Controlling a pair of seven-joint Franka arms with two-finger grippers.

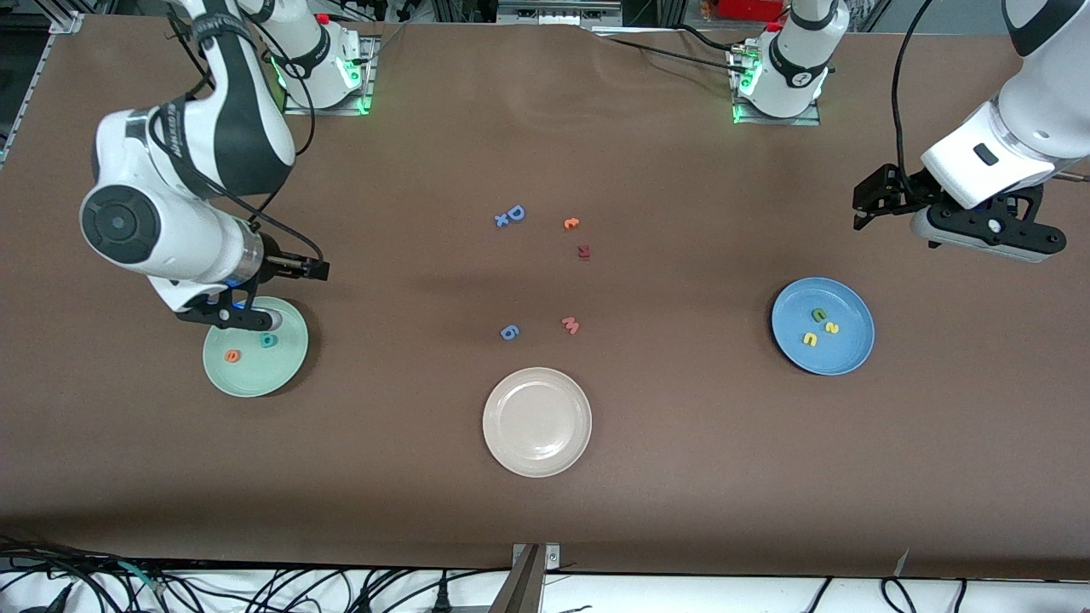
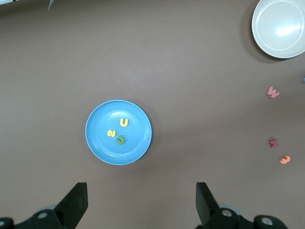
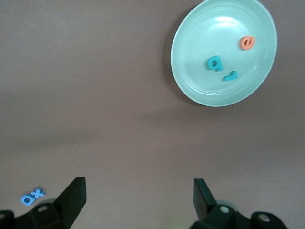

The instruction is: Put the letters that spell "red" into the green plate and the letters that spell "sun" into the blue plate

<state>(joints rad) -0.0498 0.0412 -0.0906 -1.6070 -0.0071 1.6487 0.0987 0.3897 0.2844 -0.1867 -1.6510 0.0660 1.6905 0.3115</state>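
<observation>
Taking the cream plate (image 1: 537, 421) as my marker, since it sits nearest the front camera and holds nothing, I read the table outward from it. A little farther from the camera than that plate, the green plate (image 1: 255, 358) lies toward the right arm's end of the table, and my right wrist view shows all three letters of "red" in it: the orange e (image 3: 247, 43), the teal d (image 3: 214, 63) and the teal r (image 3: 230, 75), lying close together but apart. Toward the left arm's end from the cream plate sits the blue plate (image 1: 823, 325), carrying the yellow s (image 2: 111, 133), the yellow u (image 2: 124, 122) and the green n (image 2: 120, 140) in a tight cluster. Both words look sorted, so I judge the job done. Farther from the camera than the cream plate, the leftover letters stay on the bare table: a pink M (image 1: 570, 324), a blue letter (image 1: 509, 332), a dark red piece (image 1: 583, 251), an orange squiggle (image 1: 570, 223) and a blue D (image 1: 511, 214). The right gripper (image 3: 138, 198) hangs over the table by the green plate's rim, fingers spread and empty. The left gripper (image 2: 142, 200) waits over the table past the blue plate, likewise spread with nothing between its fingers.
</observation>
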